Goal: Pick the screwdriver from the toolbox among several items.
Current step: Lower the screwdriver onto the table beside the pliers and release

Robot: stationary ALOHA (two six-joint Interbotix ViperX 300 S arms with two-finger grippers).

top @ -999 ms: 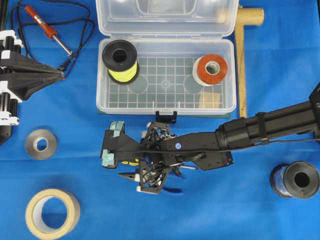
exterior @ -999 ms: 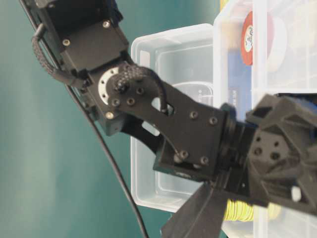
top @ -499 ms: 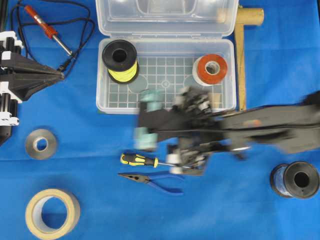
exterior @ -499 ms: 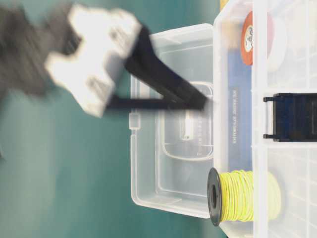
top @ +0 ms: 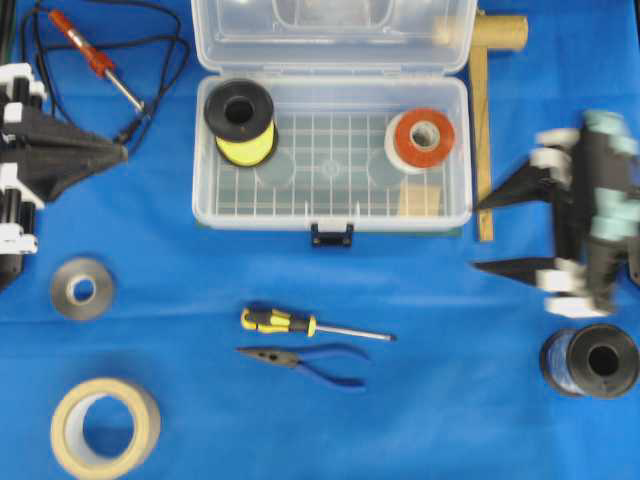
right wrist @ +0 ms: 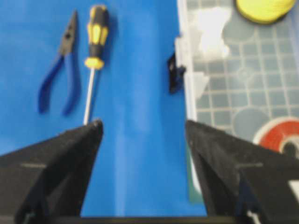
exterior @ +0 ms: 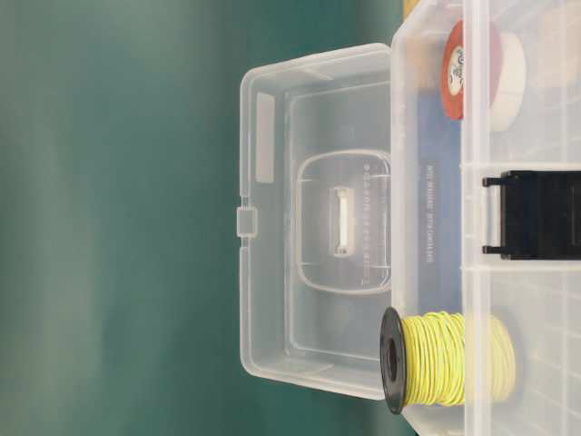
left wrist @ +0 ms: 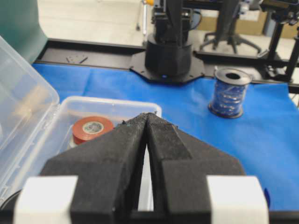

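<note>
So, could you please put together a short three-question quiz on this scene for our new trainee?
1. True or false: the small yellow-and-black-handled screwdriver lies inside the clear plastic toolbox.
2. Which tool lies right beside the screwdriver on the blue cloth? A) red-handled soldering iron B) blue-handled needle-nose pliers C) wooden mallet
3. Fill in: the right gripper has its jaws ____, while the left gripper is shut.

Key: 1 false, it lies on the cloth in front of the box; 2 B; 3 open.
</note>
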